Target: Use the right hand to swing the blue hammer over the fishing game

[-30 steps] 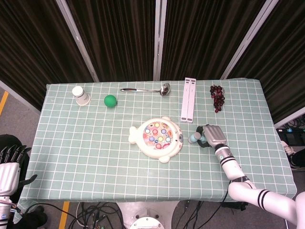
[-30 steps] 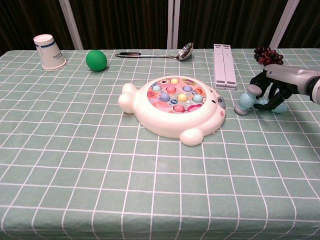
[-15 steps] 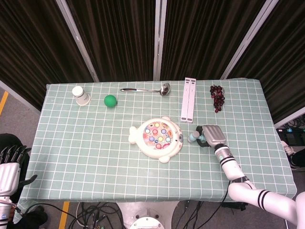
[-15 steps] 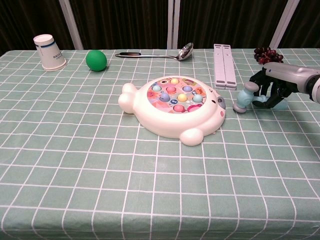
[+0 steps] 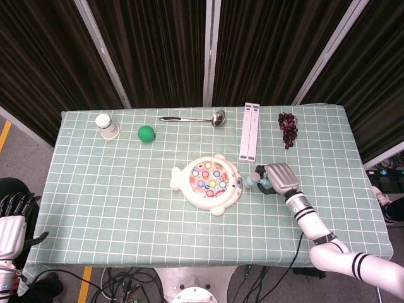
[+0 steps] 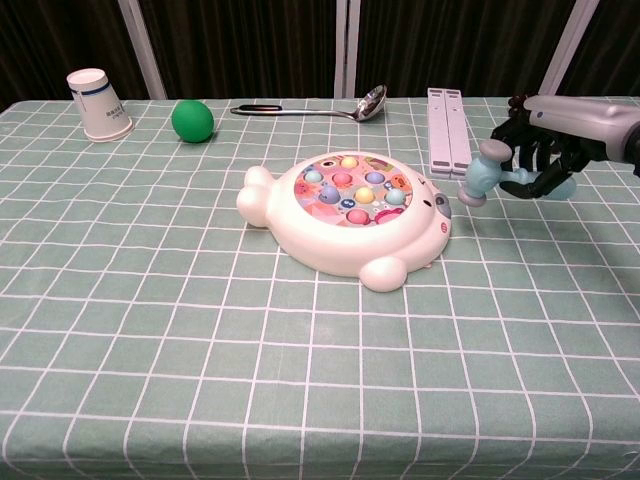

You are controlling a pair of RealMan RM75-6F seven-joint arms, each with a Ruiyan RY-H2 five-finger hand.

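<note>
The fishing game [image 5: 207,182] [image 6: 347,211], a white fish-shaped toy with coloured pieces on top, lies in the middle of the table. My right hand [image 5: 279,178] [image 6: 548,150] grips the blue hammer [image 5: 254,180] [image 6: 483,170] just right of the game. The hammer is off the cloth, its head pointing left toward the game's right edge. My left hand [image 5: 11,218] hangs off the table's lower left corner in the head view, fingers apart and holding nothing.
A paper cup [image 5: 107,126] [image 6: 97,103], a green ball [image 5: 146,133] [image 6: 192,120] and a metal ladle [image 5: 192,118] [image 6: 310,108] lie along the far side. A white two-bar piece [image 5: 250,131] [image 6: 448,130] and dark grapes [image 5: 288,129] sit at the far right.
My right hand has lifted the hammer off the cloth and carried it left toward the game. The left hand has not moved.
</note>
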